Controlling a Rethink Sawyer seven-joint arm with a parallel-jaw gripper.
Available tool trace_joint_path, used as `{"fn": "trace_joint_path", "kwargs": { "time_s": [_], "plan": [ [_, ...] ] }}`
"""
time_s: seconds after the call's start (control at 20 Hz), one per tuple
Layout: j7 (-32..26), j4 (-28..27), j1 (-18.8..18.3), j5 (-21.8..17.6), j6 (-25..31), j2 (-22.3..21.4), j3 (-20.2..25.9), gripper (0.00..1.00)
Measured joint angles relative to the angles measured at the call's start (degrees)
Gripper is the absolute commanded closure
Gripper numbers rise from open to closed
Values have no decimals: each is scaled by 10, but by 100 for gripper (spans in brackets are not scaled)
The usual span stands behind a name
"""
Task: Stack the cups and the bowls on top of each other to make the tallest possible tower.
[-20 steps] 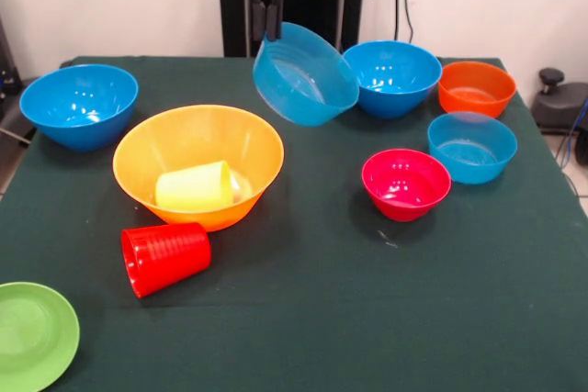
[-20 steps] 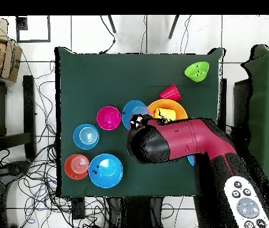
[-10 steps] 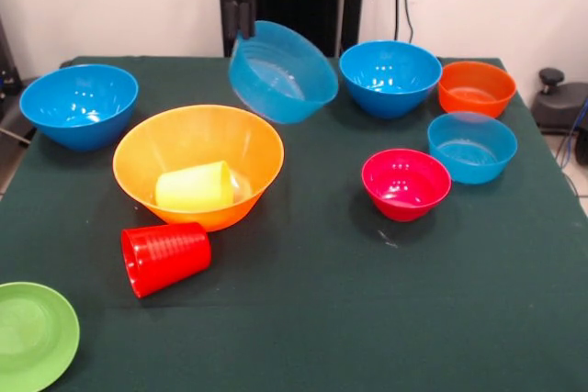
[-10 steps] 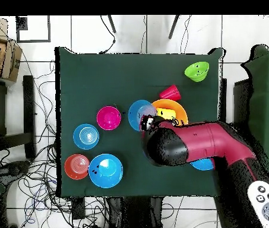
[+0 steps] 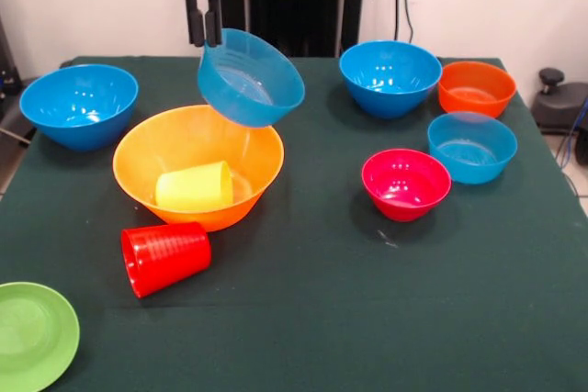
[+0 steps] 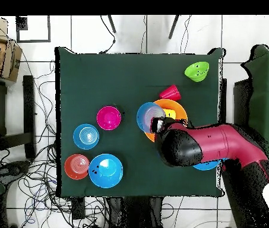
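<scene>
You have a dark green cloth table (image 5: 367, 319) against a pale wall, with broad bare cloth along the near edge and right of the red cup.

Going left to right in the front view: far left and below the gripper, a glossy deep blue bowl (image 5: 79, 104) sits by the left edge. At the near left corner, well below the gripper, a light green bowl (image 5: 33, 331) is partly cut off by the picture's edge. A ribbed red cup (image 5: 164, 256) lies on its side, touching the near wall of the big yellow-orange bowl (image 5: 197, 164). That wide bowl sits just below the gripper and holds a yellow cup (image 5: 194, 186) lying on its side.

The gripper (image 5: 204, 36) hangs from the red arm at the top, its black fingers pinched on the rim of a pale translucent blue bowl (image 5: 250, 77). That bowl is tilted in the air over the big bowl's far rim.

Right of the gripper stands a second deep blue bowl (image 5: 390, 77); lower right a pink-red bowl (image 5: 405, 183); further right a smaller pale blue bowl (image 5: 471, 146); and an orange bowl (image 5: 476, 87) near the far right corner.

From overhead, the arm (image 6: 214, 145) reaches in from the lower right.
</scene>
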Motion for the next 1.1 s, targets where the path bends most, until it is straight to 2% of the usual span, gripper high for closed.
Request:
{"fn": "trace_joint_path", "kwargs": {
  "time_s": [0.7,1.1],
  "plan": [
    [-6,0,7,-34,0,11,10,100],
    [-6,0,4,-39,0,15,25,100]
  ]
}}
